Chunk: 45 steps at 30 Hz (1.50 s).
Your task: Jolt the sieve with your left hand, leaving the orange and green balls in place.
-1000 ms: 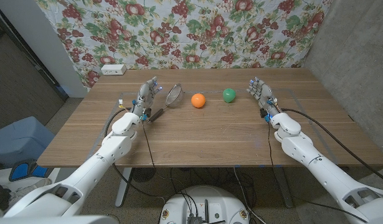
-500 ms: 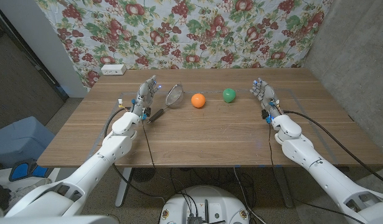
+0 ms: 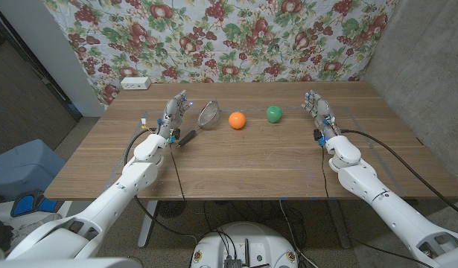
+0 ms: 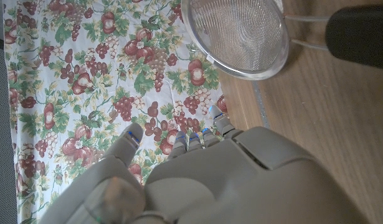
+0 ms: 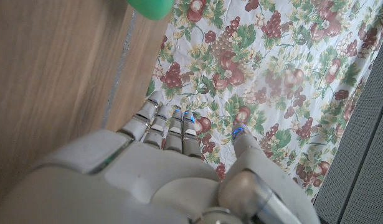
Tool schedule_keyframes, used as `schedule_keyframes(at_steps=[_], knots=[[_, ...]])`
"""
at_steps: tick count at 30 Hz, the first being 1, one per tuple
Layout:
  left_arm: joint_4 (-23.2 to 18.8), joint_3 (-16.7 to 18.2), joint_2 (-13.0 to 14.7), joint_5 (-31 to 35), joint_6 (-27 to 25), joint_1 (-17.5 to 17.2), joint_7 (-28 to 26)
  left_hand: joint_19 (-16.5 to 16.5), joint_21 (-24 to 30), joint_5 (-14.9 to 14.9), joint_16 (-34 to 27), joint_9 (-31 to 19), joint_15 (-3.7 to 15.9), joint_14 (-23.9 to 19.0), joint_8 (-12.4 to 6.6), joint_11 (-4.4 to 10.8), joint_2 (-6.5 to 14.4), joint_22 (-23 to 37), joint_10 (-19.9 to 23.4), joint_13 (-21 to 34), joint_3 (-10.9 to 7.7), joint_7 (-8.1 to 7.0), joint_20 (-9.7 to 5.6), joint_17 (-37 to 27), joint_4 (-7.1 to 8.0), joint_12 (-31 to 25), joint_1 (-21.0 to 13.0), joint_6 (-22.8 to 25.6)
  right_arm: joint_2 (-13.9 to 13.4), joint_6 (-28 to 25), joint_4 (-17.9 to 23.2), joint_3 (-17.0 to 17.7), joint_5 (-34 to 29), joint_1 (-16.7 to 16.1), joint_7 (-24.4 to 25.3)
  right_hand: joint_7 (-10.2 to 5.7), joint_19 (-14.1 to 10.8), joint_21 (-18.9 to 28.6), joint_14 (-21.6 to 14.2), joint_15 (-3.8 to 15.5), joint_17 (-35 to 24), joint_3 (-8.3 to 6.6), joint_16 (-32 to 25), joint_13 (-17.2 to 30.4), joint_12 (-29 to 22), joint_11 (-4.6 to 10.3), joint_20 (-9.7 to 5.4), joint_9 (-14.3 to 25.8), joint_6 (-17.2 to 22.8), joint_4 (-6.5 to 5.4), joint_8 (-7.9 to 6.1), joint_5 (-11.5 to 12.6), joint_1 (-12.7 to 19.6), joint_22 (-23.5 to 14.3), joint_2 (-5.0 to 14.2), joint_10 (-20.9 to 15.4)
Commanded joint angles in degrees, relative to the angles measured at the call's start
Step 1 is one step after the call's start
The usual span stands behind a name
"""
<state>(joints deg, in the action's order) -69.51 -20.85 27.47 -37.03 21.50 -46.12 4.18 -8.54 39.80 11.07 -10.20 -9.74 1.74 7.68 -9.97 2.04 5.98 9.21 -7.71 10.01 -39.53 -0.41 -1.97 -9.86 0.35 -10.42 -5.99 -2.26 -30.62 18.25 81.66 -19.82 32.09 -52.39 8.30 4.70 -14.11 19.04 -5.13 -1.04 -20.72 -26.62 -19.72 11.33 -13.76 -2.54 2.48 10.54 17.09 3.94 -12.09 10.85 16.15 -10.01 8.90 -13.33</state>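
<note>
Left hand [image 3: 171, 116]: stands at the table's left side with fingers apart and extended, holding nothing; the left wrist view shows its palm side with the fingertips pointing toward the flowered cloth.

Right hand [image 3: 319, 113]: stands at the table's right side, fingers apart and extended, holding nothing; its palm side shows in the right wrist view.

Sieve [image 3: 208, 114]: metal mesh bowl with a round rim, lying on the table just beside the left hand, on that hand's inner side; apart from the hand's fingers. Its dark handle [image 3: 187, 136] runs from the bowl toward the robot and passes close by the left hand's wrist. In the left wrist view the mesh bowl [image 4: 236, 36] and the black handle end [image 4: 359, 34] lie on the wood beyond the fingertips.

Orange ball [image 3: 237, 120]: on the table, near the sieve's bowl on its right, not touching it.

Green ball [image 3: 274, 114]: on the table, between the orange ball and the right hand, apart from both; its edge [image 5: 151, 7] shows in the right wrist view.

Table [image 3: 243, 167]: wooden top.

Flowered cloth [image 3: 229, 37]: hangs behind the table, fruit and leaf print.

White box [image 3: 135, 83]: small, at the table's far left corner.
</note>
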Motion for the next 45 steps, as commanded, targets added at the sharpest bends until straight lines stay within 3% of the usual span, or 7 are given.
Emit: schedule_keyframes(at_steps=[1,11,29,45], knots=[[0.3,0.0,0.2,0.2,0.3,-0.1,-0.2,0.3,-0.4,0.3,-0.5,-0.1,0.15,0.0,-0.33,-0.21,1.0,0.2,0.0,0.2,0.06,0.05,0.05,-0.1,-0.49,-0.6,-0.1,-0.2,-1.9,-6.4,6.1,-1.4,-8.1,-0.2,8.0,-0.12,-0.3,-0.3,-0.8,0.00,0.1,-0.56,0.1,0.2,0.1,0.20,0.17,0.1,0.8,1.14,0.08,0.6,1.3,-0.2,0.46,-0.7],[0.5,0.1,0.3,0.3,0.6,-0.2,-0.1,0.9,-0.6,0.3,-0.5,-0.1,0.03,-0.1,-0.39,-0.20,1.0,0.3,0.2,0.2,0.07,0.10,0.09,-0.1,-0.80,-0.7,0.0,0.0,-2.6,-9.8,8.8,-2.4,-11.7,0.9,10.2,-0.52,-0.7,-0.4,-1.6,0.57,0.4,-1.40,0.0,0.2,0.1,0.44,0.07,0.1,1.3,2.26,0.04,1.0,2.8,-0.3,0.87,-1.3],[1.7,0.0,-0.3,0.2,1.3,0.3,0.5,1.7,-1.1,0.2,-0.6,-0.1,-0.14,-0.5,-0.49,-0.44,1.0,0.3,0.6,0.2,0.15,0.30,0.51,-0.1,-1.40,-0.8,0.0,0.4,-3.9,-16.1,12.4,-4.5,-16.6,3.6,10.9,-0.74,-1.0,-0.6,-2.0,0.83,0.3,-1.86,-0.2,0.3,0.1,0.60,-0.17,0.2,2.0,2.61,-0.04,1.3,3.5,-0.3,1.23,-2.1],[1.3,0.0,-0.6,0.7,1.7,-0.1,-0.8,2.1,-1.5,0.2,-0.6,-0.1,-0.13,-0.6,-0.51,-0.32,1.1,0.3,0.7,0.2,0.15,0.39,0.59,-0.1,-1.74,-0.8,0.2,0.6,-4.1,-18.4,12.1,-6.3,-18.8,7.0,8.7,-0.94,-1.1,-0.7,-1.9,1.06,0.2,-2.01,-0.1,0.3,0.3,0.70,-0.17,0.2,2.1,2.71,0.08,1.4,3.8,-0.4,1.24,-2.1]])
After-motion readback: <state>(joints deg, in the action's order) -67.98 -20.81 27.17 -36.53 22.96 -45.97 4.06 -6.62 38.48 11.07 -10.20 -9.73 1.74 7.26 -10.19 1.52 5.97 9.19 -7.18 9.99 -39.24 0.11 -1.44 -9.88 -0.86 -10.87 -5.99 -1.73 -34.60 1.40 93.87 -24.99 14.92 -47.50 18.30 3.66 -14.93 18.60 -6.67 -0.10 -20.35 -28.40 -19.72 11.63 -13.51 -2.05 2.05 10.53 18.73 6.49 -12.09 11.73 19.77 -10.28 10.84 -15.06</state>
